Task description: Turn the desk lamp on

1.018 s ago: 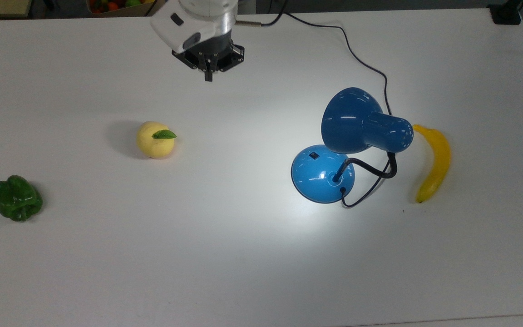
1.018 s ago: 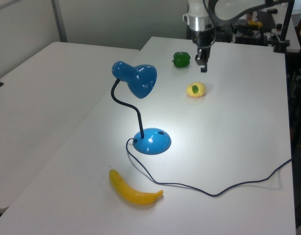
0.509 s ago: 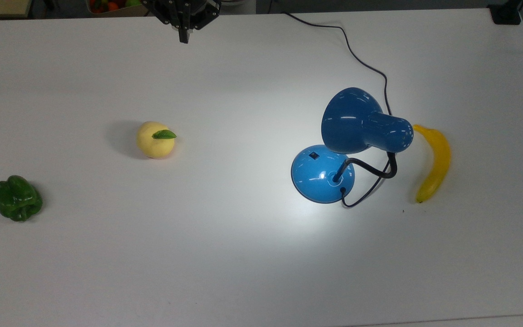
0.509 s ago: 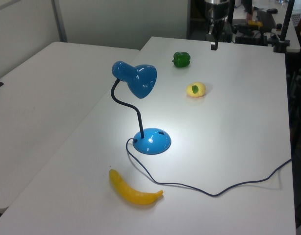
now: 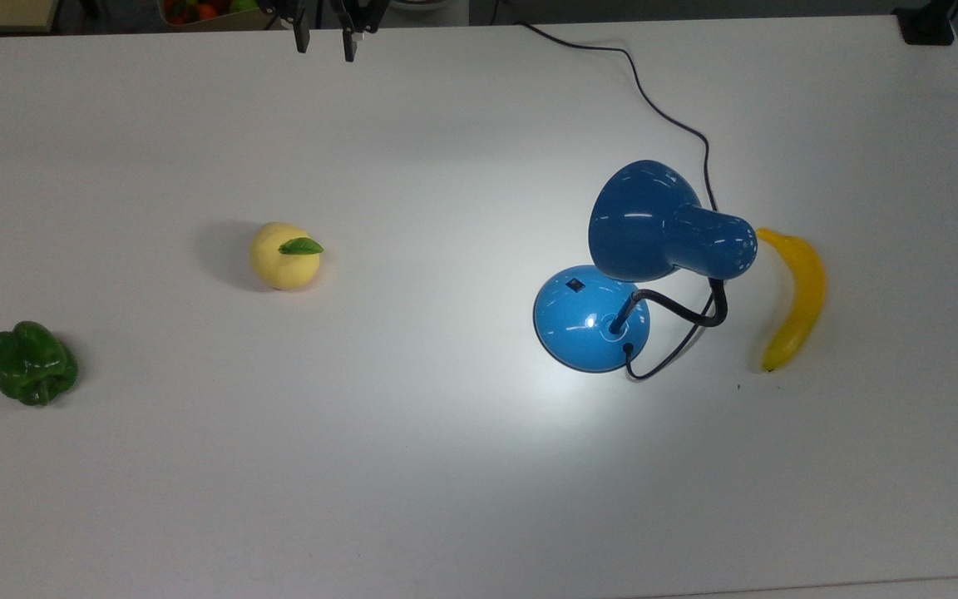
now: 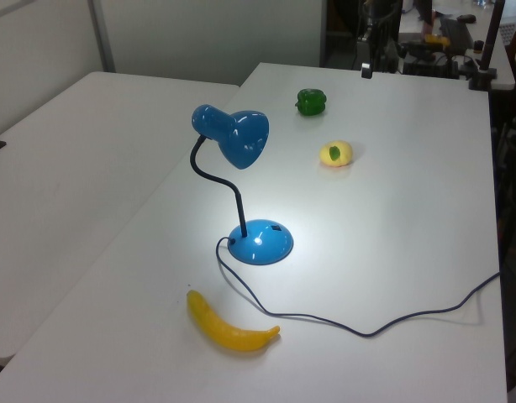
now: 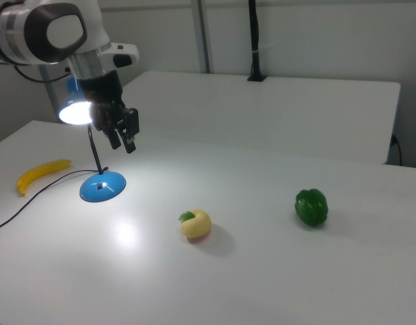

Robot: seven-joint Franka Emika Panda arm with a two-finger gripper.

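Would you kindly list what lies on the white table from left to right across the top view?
Glossy green bell pepper → yellow peach-like fruit with a green leaf → round domed base of the glossy blue desk lamp → curved yellow banana.
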